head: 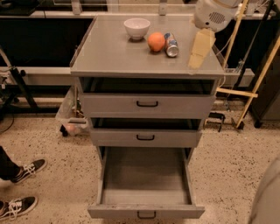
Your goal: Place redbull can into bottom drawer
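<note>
Single camera looks down, front-on, at cabinet (113, 57) (tool (200, 49) upper right).

No lettering can be read anywhere, not even on the redbull can (171, 45) just beside the jaws, which hang over the surface (113, 57) near its right edge.

The robot's white rounded arm joint (215, 13) sits at the view's upper right. Below it the pale cream tapered claw (199, 50) hangs tilted, tip pointing down-left.
</note>
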Controlling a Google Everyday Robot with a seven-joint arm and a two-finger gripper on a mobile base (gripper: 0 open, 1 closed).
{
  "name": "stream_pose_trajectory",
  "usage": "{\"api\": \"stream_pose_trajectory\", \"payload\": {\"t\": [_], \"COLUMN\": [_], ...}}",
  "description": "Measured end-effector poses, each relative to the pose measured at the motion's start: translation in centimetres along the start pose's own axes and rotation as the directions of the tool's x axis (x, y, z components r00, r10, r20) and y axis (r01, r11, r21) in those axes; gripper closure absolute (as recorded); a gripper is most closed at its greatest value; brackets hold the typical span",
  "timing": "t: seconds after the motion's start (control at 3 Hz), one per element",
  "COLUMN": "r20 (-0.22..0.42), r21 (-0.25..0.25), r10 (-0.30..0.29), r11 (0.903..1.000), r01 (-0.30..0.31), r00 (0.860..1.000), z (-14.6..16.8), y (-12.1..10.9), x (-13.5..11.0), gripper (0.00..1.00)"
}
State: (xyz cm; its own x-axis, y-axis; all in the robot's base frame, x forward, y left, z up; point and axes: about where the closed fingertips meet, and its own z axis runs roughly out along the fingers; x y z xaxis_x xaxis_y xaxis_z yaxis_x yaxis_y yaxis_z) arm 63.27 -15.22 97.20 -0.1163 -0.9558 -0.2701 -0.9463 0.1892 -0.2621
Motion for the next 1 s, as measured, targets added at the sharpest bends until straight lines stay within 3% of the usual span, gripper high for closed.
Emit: {"api": "stream_pose_trajectory", "payload": {"t": [0.33, 0.67, 1.0], "r20": [0.006, 0.039, 0.083], "r21": [0.009, 0.048, 0.021], "r10": [-0.001, 0.053, 0.121], "r11": [1.0000, 0.9973, 0.9922], "r01": [0.001, -0.055, -0.123], "r00": [1.000, 0.998, 0.989], "z": [0.3, 0.4, 3.5], "y": [-0.3, -3.0, -5.9], "x": [-0.2, 1.8, 6.3], "gripper": [0.00, 0.00, 0.00]}}
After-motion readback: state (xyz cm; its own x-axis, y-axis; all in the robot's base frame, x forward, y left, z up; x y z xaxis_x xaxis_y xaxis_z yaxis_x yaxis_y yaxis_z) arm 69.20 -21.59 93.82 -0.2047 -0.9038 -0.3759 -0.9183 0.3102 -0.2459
